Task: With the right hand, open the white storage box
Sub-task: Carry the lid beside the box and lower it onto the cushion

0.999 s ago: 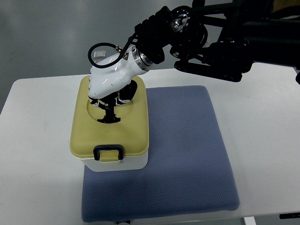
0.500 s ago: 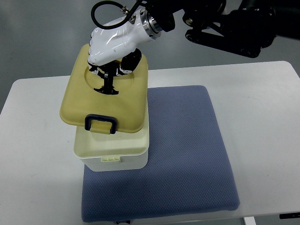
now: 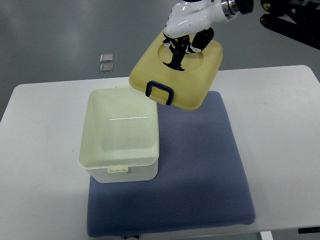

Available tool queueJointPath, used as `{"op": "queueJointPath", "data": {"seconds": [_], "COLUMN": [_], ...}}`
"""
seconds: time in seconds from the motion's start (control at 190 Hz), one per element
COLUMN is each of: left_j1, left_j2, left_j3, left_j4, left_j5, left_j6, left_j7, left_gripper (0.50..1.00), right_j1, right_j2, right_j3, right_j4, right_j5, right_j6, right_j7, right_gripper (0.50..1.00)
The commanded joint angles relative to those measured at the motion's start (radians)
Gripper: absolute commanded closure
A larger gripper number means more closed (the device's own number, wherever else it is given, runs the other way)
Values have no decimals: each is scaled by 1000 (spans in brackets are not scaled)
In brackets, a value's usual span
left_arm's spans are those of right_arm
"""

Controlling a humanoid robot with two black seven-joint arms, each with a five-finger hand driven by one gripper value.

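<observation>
Up in the top right of the frame, our right hand (image 3: 187, 30) has its fingers curled tight onto the dark knob in the round dished centre of the yellow lid (image 3: 176, 76), and we are carrying that lid in the air, tilted, with its dark blue latch handle (image 3: 159, 93) hanging at the low edge nearest the box. We see the white storage box (image 3: 120, 137) sitting open at centre left, its base on the left edge of the blue mat (image 3: 200, 165), which lies on the white table (image 3: 285, 125). Inside the box we see nothing but pale plastic.

We judge this lid light and stiff, a moulded plastic shell, so the small central knob is the sensible place to take it. Smooth plastic can slip, though, and a one-point grip lets the lid swing, as the tilt already suggests. We reckon the mat to the right of the box is a soft landing spot. The left arm is nowhere in the picture. Two small grey squares (image 3: 106, 63) lie on the floor at upper left.
</observation>
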State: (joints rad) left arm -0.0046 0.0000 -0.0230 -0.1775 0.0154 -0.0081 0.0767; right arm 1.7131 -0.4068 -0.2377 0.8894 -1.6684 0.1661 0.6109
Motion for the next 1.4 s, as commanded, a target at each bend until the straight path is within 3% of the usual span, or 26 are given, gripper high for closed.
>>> {"op": "queueJointPath", "data": {"seconds": [0.0,0.489,0.952,1.394], "left_j1": [0,0,0,0], "left_j2": [0,0,0,0], "left_j3": [0,0,0,0], "left_j4": [0,0,0,0], "left_j5": [0,0,0,-2], "left_j6": [-1,0,0,0], "left_j7": [0,0,0,0], "left_gripper": [500,500,500,500], "right_j1": [-35,-196,-233,-259], "right_j2": [-33,-139,-50,-7], "right_j3": [-28,-115,-115,-115], "right_j4": [-27,-52,0,40], "right_j5": [-2,-7,-14,-45], "right_j6": [-7,-132,-215,-229], "right_j7": [0,0,0,0], "right_gripper": [1000,1000,1000,1000]}}
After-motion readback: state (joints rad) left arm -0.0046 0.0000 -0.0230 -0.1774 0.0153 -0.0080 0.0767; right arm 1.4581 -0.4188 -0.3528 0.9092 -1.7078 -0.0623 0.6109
